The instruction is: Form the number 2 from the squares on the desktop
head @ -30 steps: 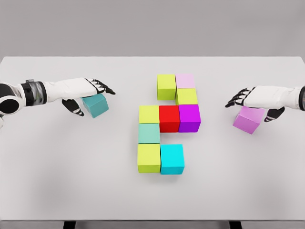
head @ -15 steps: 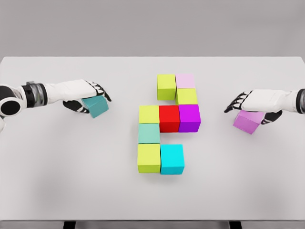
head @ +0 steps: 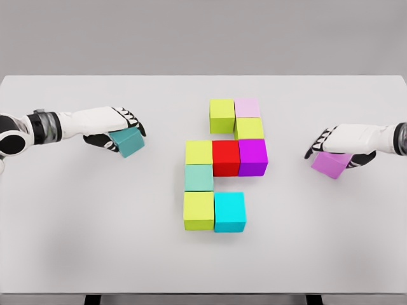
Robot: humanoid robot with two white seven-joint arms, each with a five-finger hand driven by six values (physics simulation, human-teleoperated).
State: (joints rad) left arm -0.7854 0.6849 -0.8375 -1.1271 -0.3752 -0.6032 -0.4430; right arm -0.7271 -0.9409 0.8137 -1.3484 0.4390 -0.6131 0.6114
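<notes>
The left hand [head: 117, 127] lies over the top of the teal cube [head: 128, 142] at the left of the white worktop [head: 76, 222], fingers curled down over the far upper edge and thumb against the near left face, so the cube sits under and slightly right of the palm, clasped by the hand. The right hand [head: 340, 140] covers the violet cube [head: 331, 164] at the right of the worktop in the same manner: fingers bent over the left upper edge, thumb at the right side, the cube showing below the palm. Both cubes are tilted relative to the worktop edges and lie well apart from the central group. In that group, a lime cube [head: 222, 115] and a pale pink cube [head: 247, 107] form the top row; a second lime cube [head: 249, 129] sits below the pink one; a yellow-green cube [head: 198, 152], a red cube [head: 225, 157] and a magenta cube [head: 252, 157] form the middle row; a mint cube [head: 199, 178] follows below, then a lime cube [head: 199, 210] beside a cyan cube [head: 229, 211].
</notes>
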